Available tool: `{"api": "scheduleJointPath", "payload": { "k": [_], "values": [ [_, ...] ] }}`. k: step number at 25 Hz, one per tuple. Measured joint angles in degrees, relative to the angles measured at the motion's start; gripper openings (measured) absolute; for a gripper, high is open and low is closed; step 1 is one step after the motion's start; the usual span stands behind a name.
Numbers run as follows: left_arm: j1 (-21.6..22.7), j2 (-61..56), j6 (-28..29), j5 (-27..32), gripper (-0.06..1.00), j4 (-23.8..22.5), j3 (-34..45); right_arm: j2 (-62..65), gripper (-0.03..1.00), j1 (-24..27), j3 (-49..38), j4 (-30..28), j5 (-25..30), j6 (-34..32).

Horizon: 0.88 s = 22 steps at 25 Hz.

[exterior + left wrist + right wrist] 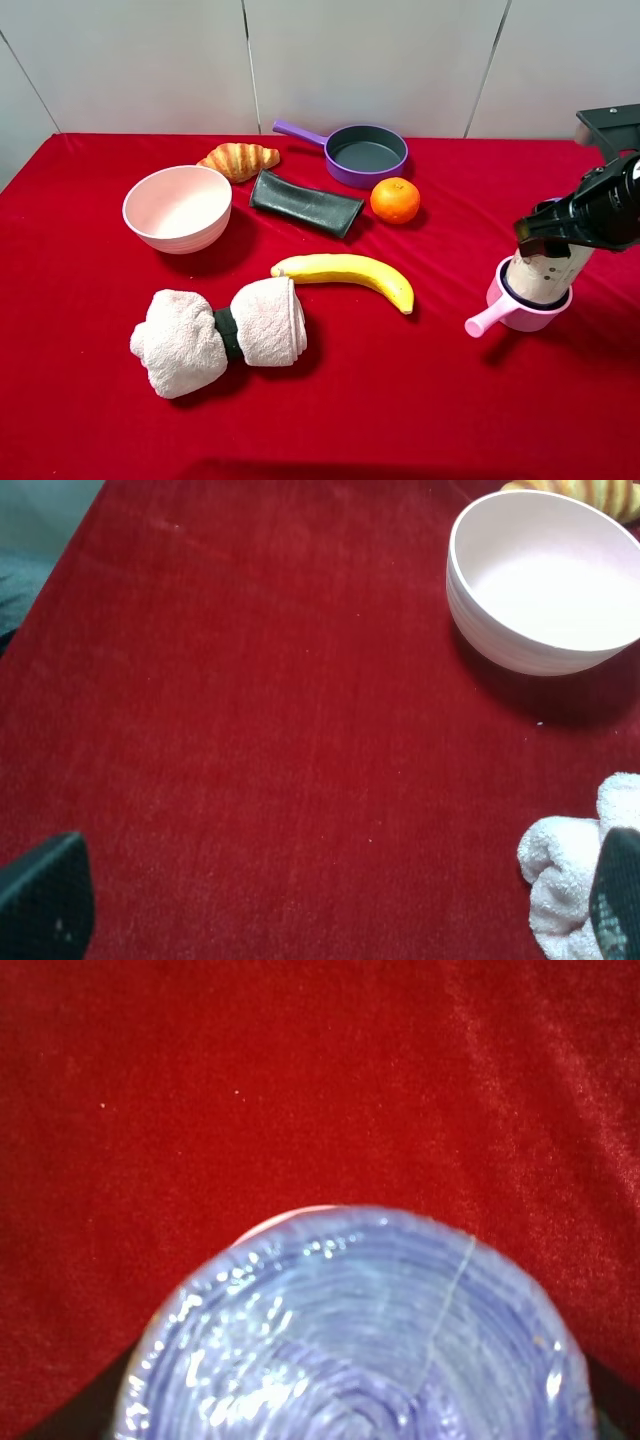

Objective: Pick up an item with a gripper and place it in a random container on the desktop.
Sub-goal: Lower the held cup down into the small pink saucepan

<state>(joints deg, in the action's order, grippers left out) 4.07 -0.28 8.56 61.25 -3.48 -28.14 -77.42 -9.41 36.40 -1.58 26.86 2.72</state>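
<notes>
On the right side of the desktop (440, 410), which is covered in red cloth, the right gripper (550, 238) reaches in from the right edge and is closed on the top of the canister (541, 272). The beige canister stands inside the pink saucepan (522, 312), its base down in the pan and its body leaning slightly to the right at the top. The saucepan's short handle (481, 322) points left and toward the near edge. From the right wrist camera the canister's purple lid (360, 1330) fills much of the lower half of the view, with dark finger shapes pressed close at both sides and a sliver of the pan's pink rim showing beyond it. The left gripper (330, 910) hangs over bare cloth on the left side with its two fingers spread wide and nothing between them; the pale pink bowl (545, 585) and part of a white rolled towel (565, 880) lie in front of it. In the high view the bowl sits at the left, a croissant (238, 158) just beyond it, and a purple frying pan (366, 154) at the far middle with its handle pointing left. A dark grey folded pouch (305, 203) lies between the croissant and an orange (394, 200), a banana (347, 274) lies nearer in the middle, and the towel, cinched by a dark band, rests near left.
</notes>
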Motion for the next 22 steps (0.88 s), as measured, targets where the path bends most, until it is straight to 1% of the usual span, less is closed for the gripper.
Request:
{"api": "scheduleJointPath", "payload": {
  "k": [4,22],
  "values": [
    [0.0,0.0,0.0,0.0,1.0,0.0,0.0,0.05,0.45,0.0,-1.51,0.0,-1.82,0.0],
    [0.0,0.0,0.0,0.0,1.0,0.0,0.0,0.05,0.45,0.0,-1.81,-0.02,-2.3,0.0]
  ]
}}
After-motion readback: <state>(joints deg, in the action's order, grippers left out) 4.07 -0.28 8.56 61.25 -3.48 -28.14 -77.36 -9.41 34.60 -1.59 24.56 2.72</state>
